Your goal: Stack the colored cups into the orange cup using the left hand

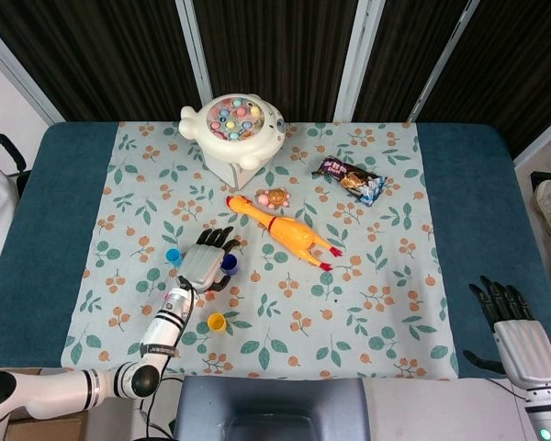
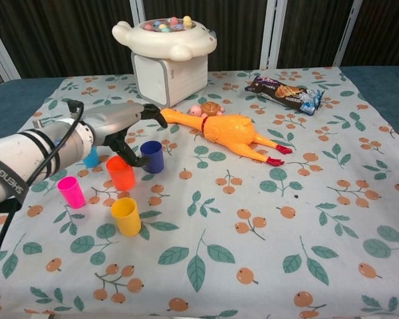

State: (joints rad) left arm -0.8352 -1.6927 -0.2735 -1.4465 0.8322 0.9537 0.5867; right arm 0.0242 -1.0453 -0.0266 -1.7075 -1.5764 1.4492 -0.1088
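The orange cup [image 2: 121,173] stands upright on the floral cloth, with the dark blue cup [image 2: 152,156] just to its right. A pink cup [image 2: 71,191] and a yellow cup [image 2: 126,216] stand nearer the front. The light blue cup [image 2: 92,158] is partly hidden behind my left arm. My left hand [image 2: 123,126] hovers over the orange cup, fingers spread, thumb beside the dark blue cup [image 1: 229,264]; it holds nothing. In the head view my left hand [image 1: 205,262] covers the orange cup. My right hand [image 1: 514,326] waits open at the front right edge.
A yellow rubber chicken [image 2: 229,129] lies right of the cups. A white fishing-game toy [image 2: 166,46] stands at the back, a small round toy [image 1: 274,197] in front of it. A snack packet [image 2: 282,93] lies at the back right.
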